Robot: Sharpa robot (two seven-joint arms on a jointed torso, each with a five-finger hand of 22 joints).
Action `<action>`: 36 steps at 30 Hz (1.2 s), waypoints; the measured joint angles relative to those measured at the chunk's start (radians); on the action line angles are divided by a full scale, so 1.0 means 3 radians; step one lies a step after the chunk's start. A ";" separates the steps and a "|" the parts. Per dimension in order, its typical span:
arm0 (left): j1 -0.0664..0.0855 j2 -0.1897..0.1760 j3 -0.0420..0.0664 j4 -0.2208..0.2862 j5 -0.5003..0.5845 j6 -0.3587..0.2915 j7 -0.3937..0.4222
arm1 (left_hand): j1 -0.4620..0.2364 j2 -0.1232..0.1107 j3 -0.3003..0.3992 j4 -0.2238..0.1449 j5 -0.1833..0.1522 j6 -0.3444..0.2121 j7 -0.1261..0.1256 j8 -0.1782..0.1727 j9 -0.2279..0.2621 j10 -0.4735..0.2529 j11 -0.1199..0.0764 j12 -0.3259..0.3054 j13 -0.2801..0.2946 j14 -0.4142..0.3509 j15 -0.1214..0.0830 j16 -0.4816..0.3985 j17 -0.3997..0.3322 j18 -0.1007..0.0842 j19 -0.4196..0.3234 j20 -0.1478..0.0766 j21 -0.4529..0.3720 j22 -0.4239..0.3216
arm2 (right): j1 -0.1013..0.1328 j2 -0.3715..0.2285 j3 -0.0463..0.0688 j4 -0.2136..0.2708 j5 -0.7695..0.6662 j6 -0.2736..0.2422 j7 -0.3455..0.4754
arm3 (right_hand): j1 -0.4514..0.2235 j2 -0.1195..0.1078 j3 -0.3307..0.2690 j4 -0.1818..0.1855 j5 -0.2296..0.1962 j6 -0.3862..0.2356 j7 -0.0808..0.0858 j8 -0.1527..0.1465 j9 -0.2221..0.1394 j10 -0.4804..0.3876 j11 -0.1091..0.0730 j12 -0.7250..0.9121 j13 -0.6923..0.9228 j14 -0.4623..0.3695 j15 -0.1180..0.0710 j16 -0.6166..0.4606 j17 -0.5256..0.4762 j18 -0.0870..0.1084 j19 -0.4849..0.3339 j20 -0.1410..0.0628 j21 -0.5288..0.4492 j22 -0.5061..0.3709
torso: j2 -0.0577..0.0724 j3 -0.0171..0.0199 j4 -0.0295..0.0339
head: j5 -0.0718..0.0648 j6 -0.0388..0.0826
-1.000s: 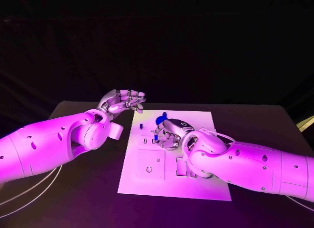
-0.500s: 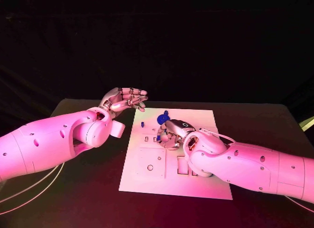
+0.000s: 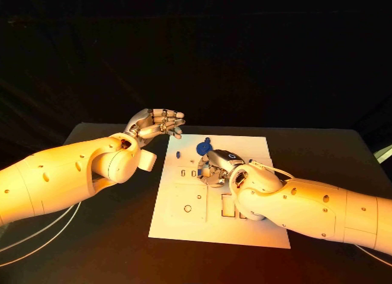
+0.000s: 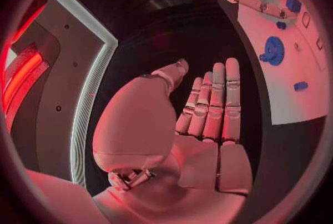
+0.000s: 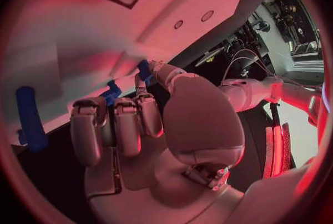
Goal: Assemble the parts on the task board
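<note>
The white task board (image 3: 215,222) lies in the middle of the black table. My right hand (image 3: 213,167) hovers over the board's far half with its fingers curled down. Its thumb and a finger pinch a small blue part (image 5: 144,71), and another small blue part (image 5: 111,92) stands just beside the fingers. A blue gear (image 3: 203,145) sits past that hand near the far edge, with a blue peg (image 3: 178,155) to its left. My left hand (image 3: 157,124) hovers off the board's far left corner, palm (image 4: 201,152) bare and fingers apart. The gear (image 4: 272,50) lies beyond those fingers.
Several cut-outs and slots (image 3: 226,207) mark the board's near half. A long blue piece (image 5: 29,118) lies on the board beside my right hand. Bare black tabletop (image 3: 324,154) surrounds the board on both sides. Pale cables (image 3: 42,234) run along the table's left.
My left hand has stayed still and its fingers have kept their spread. My right hand has stayed in place over the board.
</note>
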 measured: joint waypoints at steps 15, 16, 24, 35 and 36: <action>0.0000 -0.0004 0.0000 -0.0001 0.0000 0.0002 -0.0003 | 0.0000 0.0000 0.0000 0.0000 0.0000 0.0000 0.0000 -0.0008 0.0000 0.0000 0.0000 0.0000 0.0000 0.0000 0.0000 0.0000 0.0000 0.0000 0.0000 0.0000 0.0000 0.0000 | -0.0007 0.0001 -0.0001 -0.0007 -0.0001 -0.0002 0.0010 | -0.0039 -0.0039 0.0032 -0.0032 0.0000 -0.0025 0.0016 0.0039 0.0058 -0.0001 0.0001 0.0000 0.0000 0.0000 0.0000 0.0000 0.0000 0.0000 0.0000 0.0000 0.0000 0.0000 | 0.0001 0.0001 -0.0002 | 0.0004 -0.0004; 0.0000 -0.0004 0.0000 -0.0001 0.0000 0.0002 -0.0003 | 0.0000 0.0000 0.0000 0.0000 0.0000 0.0000 0.0000 -0.0017 0.0000 0.0000 0.0000 0.0000 0.0000 0.0000 0.0000 0.0000 0.0000 0.0000 0.0000 0.0000 0.0000 0.0000 | -0.0008 0.0002 -0.0001 -0.0007 -0.0001 -0.0002 0.0010 | -0.0039 -0.0039 0.0032 -0.0032 0.0000 -0.0025 0.0017 0.0039 0.0058 -0.0001 0.0001 0.0000 0.0000 0.0000 0.0001 0.0000 0.0000 0.0000 0.0000 0.0000 0.0000 0.0000 | 0.0002 0.0001 -0.0002 | 0.0005 -0.0005; 0.0000 -0.0008 0.0000 -0.0001 0.0000 0.0005 -0.0006 | 0.0000 0.0000 0.0000 0.0000 0.0000 0.0000 0.0000 -0.0017 0.0000 0.0000 0.0000 0.0000 0.0000 0.0000 0.0000 0.0000 0.0000 0.0000 0.0000 0.0000 0.0000 0.0000 | -0.0014 0.0004 -0.0004 -0.0007 -0.0001 -0.0003 0.0017 | -0.0092 -0.0092 0.0032 -0.0032 0.0000 -0.0081 0.0070 0.0101 0.0067 -0.0031 0.0032 -0.0002 0.0000 0.0037 0.0038 0.0000 0.0000 0.0000 0.0000 0.0002 0.0000 0.0000 | 0.0002 0.0001 -0.0002 | 0.0004 -0.0005; 0.0000 -0.0013 0.0000 -0.0002 0.0000 0.0008 -0.0014 | 0.0000 0.0000 0.0000 0.0000 0.0000 0.0000 0.0000 -0.0017 0.0000 0.0000 0.0000 0.0000 0.0000 0.0000 0.0000 0.0000 0.0000 0.0000 0.0002 -0.0001 0.0000 0.0002 | -0.0015 0.0004 -0.0005 -0.0007 0.0000 -0.0028 0.0033 | -0.0175 -0.0175 0.0032 -0.0032 0.0025 -0.0208 0.0117 0.0055 0.0031 -0.0104 0.0090 -0.0184 0.0000 0.0000 0.0073 0.0000 0.0000 0.0000 0.0035 0.0049 -0.0001 0.0000 | 0.0003 0.0001 -0.0003 | 0.0003 -0.0005; 0.0000 -0.0014 0.0000 -0.0002 0.0000 0.0007 -0.0014 | 0.0000 0.0000 0.0000 0.0000 0.0000 0.0000 0.0000 -0.0017 0.0000 0.0000 0.0000 0.0000 0.0000 0.0000 0.0000 0.0000 0.0000 0.0000 0.0001 -0.0001 0.0000 0.0002 | -0.0016 0.0004 -0.0005 -0.0006 0.0000 -0.0035 0.0036 | -0.0175 -0.0175 0.0032 -0.0032 0.0025 -0.0215 0.0123 0.0054 0.0029 -0.0142 0.0104 -0.0212 0.0000 -0.0031 0.0103 0.0000 0.0000 0.0000 0.0000 0.0084 -0.0002 0.0000 | 0.0003 0.0001 -0.0003 | 0.0003 -0.0005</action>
